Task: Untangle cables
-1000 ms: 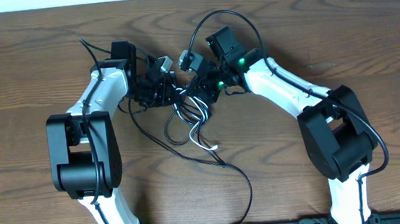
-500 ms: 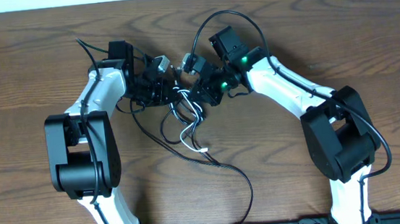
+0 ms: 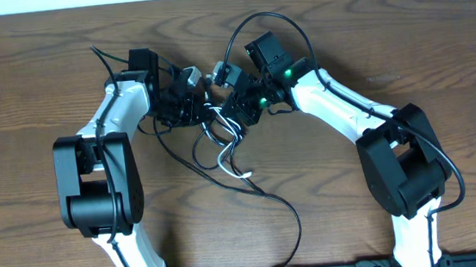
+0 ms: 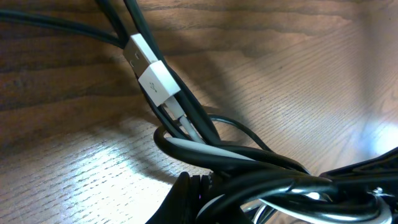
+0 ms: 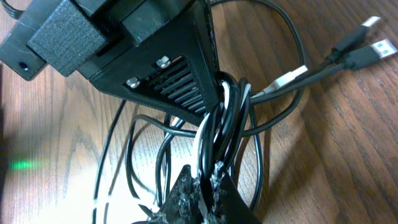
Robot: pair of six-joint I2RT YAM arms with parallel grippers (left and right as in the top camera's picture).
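Two hands meet over one tangle (image 3: 221,133) of cables on the table (image 3: 25,66). The left hand (image 3: 194,110) sits at the tangle's upper left and the right hand (image 3: 232,112) at its upper right. Both are closed on strands of the tangle.

At least two cables can be counted: one black and one white. The white cable (image 3: 225,158) loops out below the tangle and ends in a small white tip. One black cable (image 3: 288,209) trails well below the tangle toward the table's near edge. The one that arcs above the tangle, over the right hand, is the robot's own.

The left wrist view shows one white plug (image 4: 152,79) lying against black strands beside the tangle. The right wrist view shows three plug ends beyond the tangle: two black plugs (image 5: 356,59) side by side, and one pale plug (image 5: 291,78) nearer the bundle.
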